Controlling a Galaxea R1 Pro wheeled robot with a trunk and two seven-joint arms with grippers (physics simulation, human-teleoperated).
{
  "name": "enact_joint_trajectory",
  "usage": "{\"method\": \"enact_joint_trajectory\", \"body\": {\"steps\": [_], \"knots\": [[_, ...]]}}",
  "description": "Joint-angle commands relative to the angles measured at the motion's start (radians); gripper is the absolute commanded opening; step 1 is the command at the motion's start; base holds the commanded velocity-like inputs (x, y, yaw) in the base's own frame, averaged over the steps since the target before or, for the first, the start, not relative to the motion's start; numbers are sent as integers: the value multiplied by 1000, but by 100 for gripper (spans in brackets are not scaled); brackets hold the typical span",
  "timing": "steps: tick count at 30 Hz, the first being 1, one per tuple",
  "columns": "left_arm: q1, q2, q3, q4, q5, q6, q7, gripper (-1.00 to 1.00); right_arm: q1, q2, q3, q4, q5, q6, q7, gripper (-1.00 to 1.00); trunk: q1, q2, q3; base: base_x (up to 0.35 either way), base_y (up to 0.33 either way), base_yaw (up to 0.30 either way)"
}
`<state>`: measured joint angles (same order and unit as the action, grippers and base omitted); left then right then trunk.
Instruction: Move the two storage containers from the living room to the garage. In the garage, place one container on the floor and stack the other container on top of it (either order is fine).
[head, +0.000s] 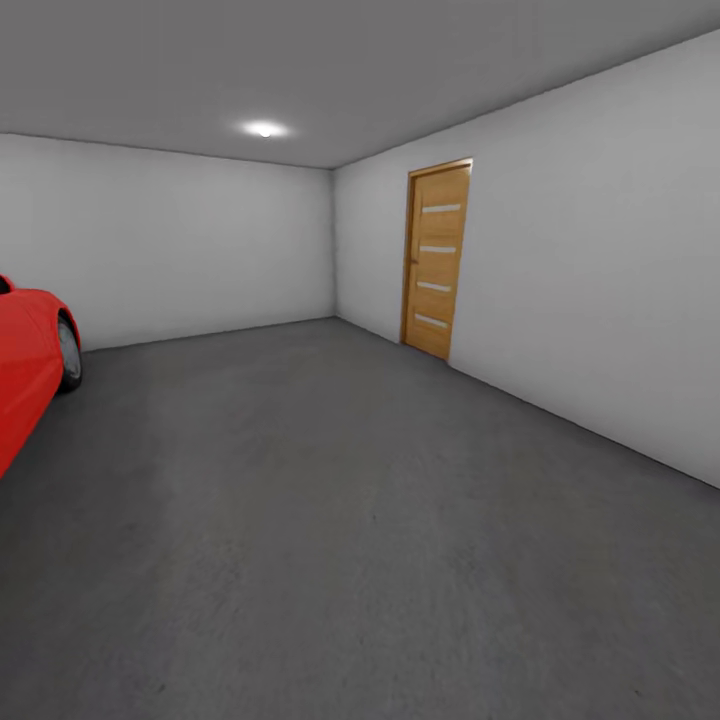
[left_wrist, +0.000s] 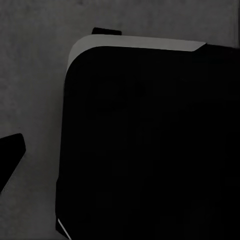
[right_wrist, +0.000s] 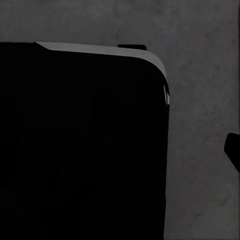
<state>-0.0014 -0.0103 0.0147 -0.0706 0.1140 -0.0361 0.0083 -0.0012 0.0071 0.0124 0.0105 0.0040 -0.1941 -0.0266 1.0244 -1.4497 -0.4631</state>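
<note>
The head view shows the garage: a dark grey concrete floor (head: 330, 520) fills the lower half of the frame, bounded by pale grey walls (head: 600, 270) at the back and along the right. A wooden door (head: 437, 258) with four narrow light slats stands closed in the right wall, right of centre in the upper half of the frame. A ceiling light (head: 264, 129) glows at upper left of centre. At the left edge a red car (head: 25, 365) is cut off by the frame; only part of its bodywork and one wheel (head: 69, 353) are visible.

In the left wrist view, a large black body with a rounded corner and a pale grey edge (left_wrist: 145, 140) occupies the centre and right of the frame (probably part of the robot's own base, though the render is too dark to confirm). Rough grey floor shows along the top and left. A dark tip (left_wrist: 10, 155) enters at the left edge, cut off by the frame.

The right wrist view mirrors this: the black body (right_wrist: 80, 145) covers the left and centre, with floor at the top and right, and a dark tip (right_wrist: 233, 150) at the right edge.

Whether either gripper is spread or closed cannot be determined. The location of the storage containers cannot be determined from these views.
</note>
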Motion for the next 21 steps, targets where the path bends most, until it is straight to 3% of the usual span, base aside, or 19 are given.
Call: {"method": "enact_joint_trajectory", "body": {"steps": [1,21], "knots": [[0,0,1,0,9,-2,1,100,0,0,1,1,1,-4,-3,100,1,0,-1,322,0,0],[0,0,1,0,9,-3,1,100,0,-2,0,1,2,-1,-1,100,1,0,-1,322,0,0]]}}
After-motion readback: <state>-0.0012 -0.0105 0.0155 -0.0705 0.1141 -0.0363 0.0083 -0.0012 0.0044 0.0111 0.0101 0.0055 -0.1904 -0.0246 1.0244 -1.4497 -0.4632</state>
